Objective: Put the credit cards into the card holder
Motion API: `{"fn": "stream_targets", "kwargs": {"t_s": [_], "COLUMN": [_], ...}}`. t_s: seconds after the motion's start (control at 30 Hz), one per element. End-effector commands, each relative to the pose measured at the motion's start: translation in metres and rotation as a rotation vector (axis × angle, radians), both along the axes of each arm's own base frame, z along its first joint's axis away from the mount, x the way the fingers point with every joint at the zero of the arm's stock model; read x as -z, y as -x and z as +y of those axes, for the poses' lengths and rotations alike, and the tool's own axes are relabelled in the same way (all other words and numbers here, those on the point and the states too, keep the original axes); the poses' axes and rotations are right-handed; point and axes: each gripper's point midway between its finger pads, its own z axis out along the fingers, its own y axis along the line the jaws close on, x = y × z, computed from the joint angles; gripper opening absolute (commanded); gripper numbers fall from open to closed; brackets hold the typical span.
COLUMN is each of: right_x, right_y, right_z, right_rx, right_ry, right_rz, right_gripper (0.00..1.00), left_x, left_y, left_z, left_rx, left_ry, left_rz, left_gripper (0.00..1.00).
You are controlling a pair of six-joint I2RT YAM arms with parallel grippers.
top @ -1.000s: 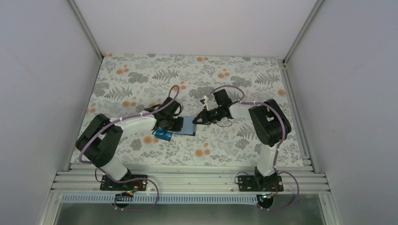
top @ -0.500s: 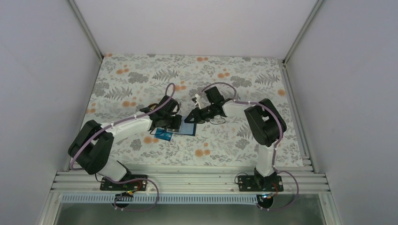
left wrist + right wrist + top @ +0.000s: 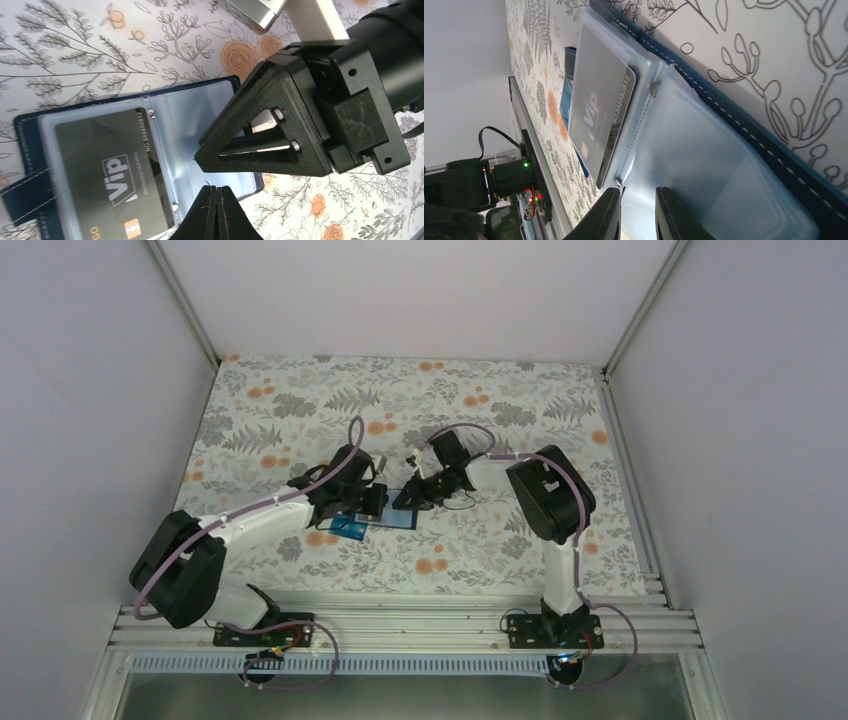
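**A:** Where was the card holder (image 3: pixel 399 512)?

**B:** It lay open and flat on the flowered table (image 3: pixel 290 410), about midway between my two arms, with its clear sleeves facing up. A black card (image 3: pixel 110 170) marked VIP lay at its left half. Whether it was tucked into the sleeve or only resting on it, I couldn't tell. A teal card (image 3: pixel 350 529) lay on the table just near-left of the holder.

**A:** And your grippers?

**B:** My left gripper (image 3: pixel 216 192) was pressed shut, with nothing between its fingers. Its tips were raised above the holder, clear of it. My right gripper (image 3: pixel 639 196) sat over the right-hand sleeve with only a narrow gap between its fingers, gripping nothing I could see. Whether its tips touched the plastic, I couldn't tell.
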Motion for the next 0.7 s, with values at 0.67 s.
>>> {"fn": "stream_targets", "kwargs": {"t_s": [0.67], "right_x": [-0.042], "right_y": [-0.008], "right_z": [-0.011], "right_rx": [0.056], "right_ry": [0.033], "right_rz": [-0.105], "right_gripper": [0.18], "left_x": [0.056], "left_y": [0.0], "left_z": [-0.018], "left_rx": [0.029], "left_ry": [0.022], "left_rz": [0.114], "left_gripper": [0.02]}}
